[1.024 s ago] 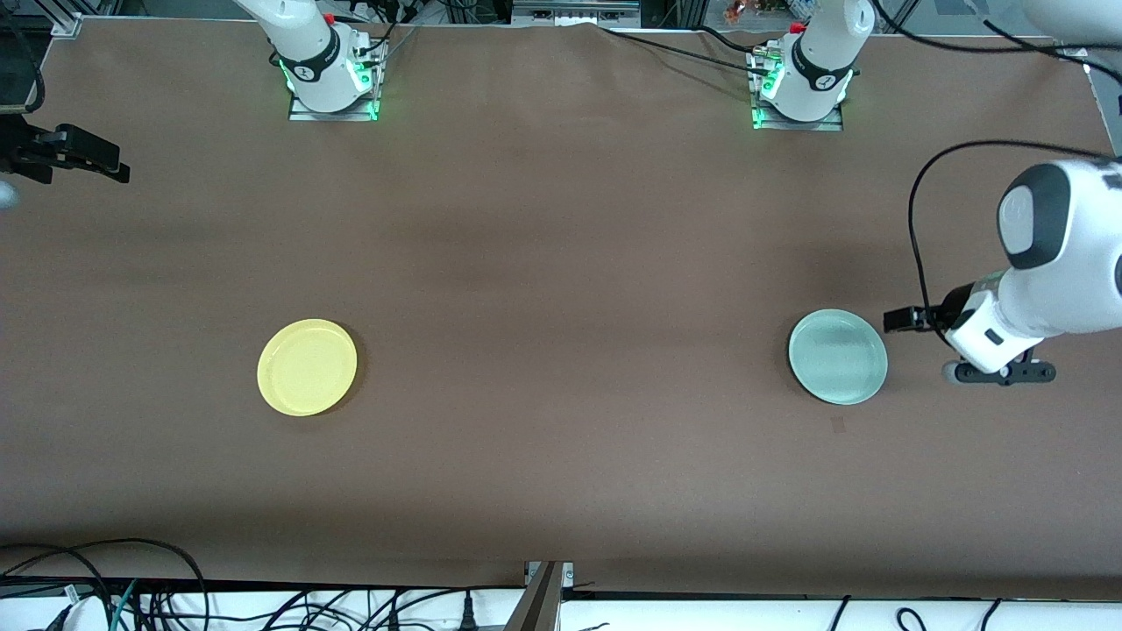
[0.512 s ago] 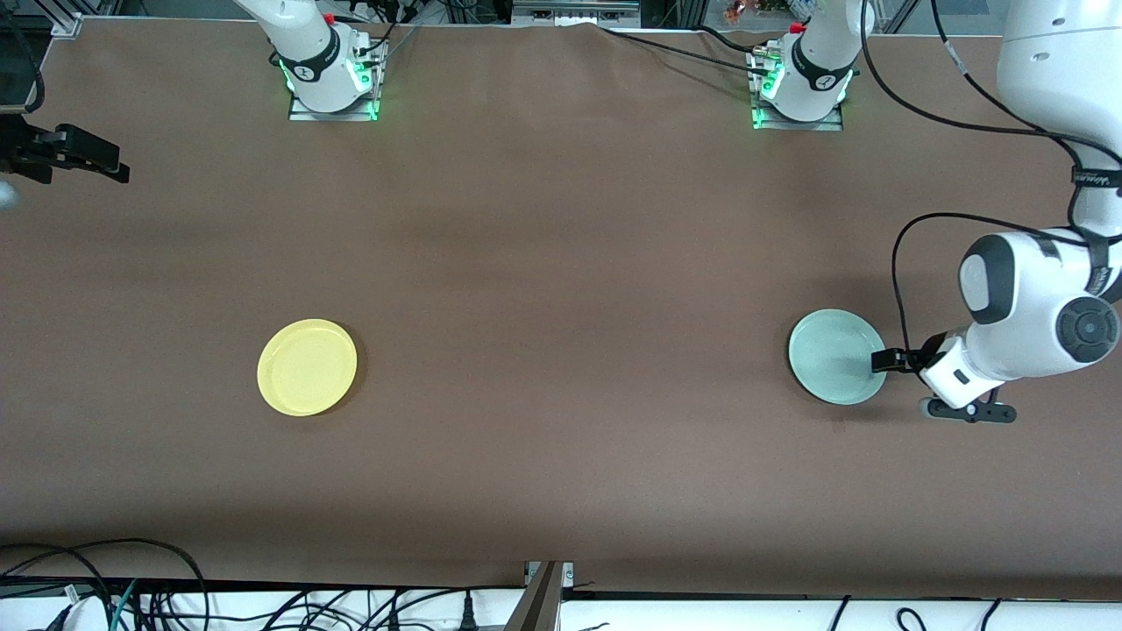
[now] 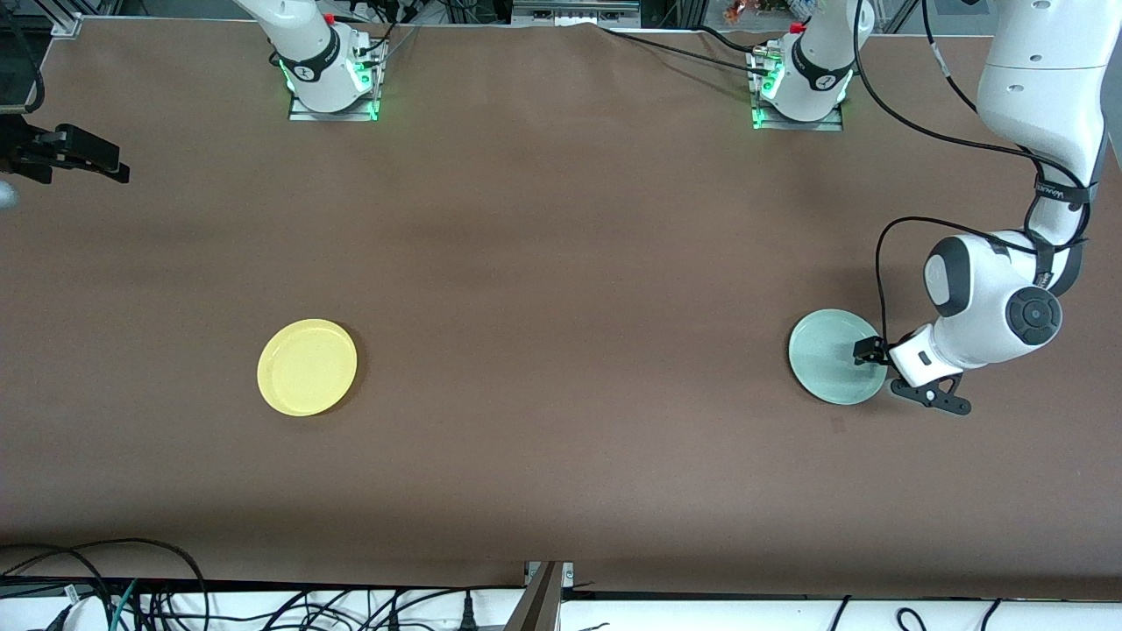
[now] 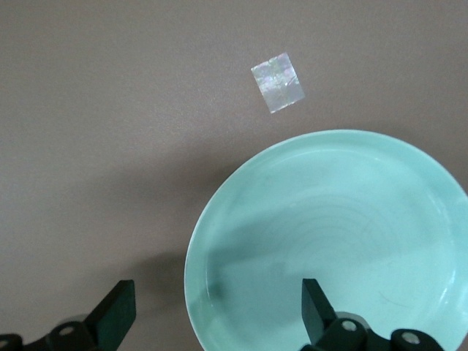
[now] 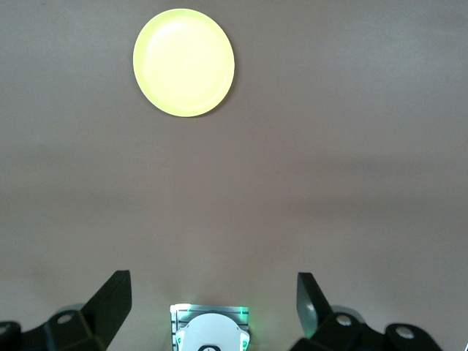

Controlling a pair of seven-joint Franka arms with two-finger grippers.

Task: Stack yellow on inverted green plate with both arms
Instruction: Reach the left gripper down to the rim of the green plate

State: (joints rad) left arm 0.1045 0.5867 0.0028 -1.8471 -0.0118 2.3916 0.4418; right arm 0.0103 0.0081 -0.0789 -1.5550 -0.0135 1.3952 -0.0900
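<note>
While the yellow plate waits, the action is all at the green one.
Green plate (image 3: 835,357): flat on the desk (image 3: 561,263) toward the left arm's end, rim up, not yet inverted.
Left pincer (image 3: 866,351): low over the plate's edge on the left arm's end side, jaws wide apart and holding nothing; in the left wrist view one finger (image 4: 316,307) hangs over the plate's bowl (image 4: 329,241), the other (image 4: 117,311) over bare desk, so the rim lies between them.
Key relation: the plate's rim already sits inside the open jaws; I'd judge the next move is a short drop and a pinch on that rim before flipping.
Yellow plate (image 3: 307,366): flat on the desk toward the right arm's end, well apart from the green one, about as near the camera.
Right pincer (image 5: 208,292): waiting high up, jaws spread and empty, with the yellow plate (image 5: 183,62) far off in the right wrist view.
Tape patch (image 4: 277,82): stuck to the desk just beside the green plate.
Change: a second ago the left pincer stood clear of the plate toward the desk's end; it has since slid in over the rim. Plates and right arm have not moved.
</note>
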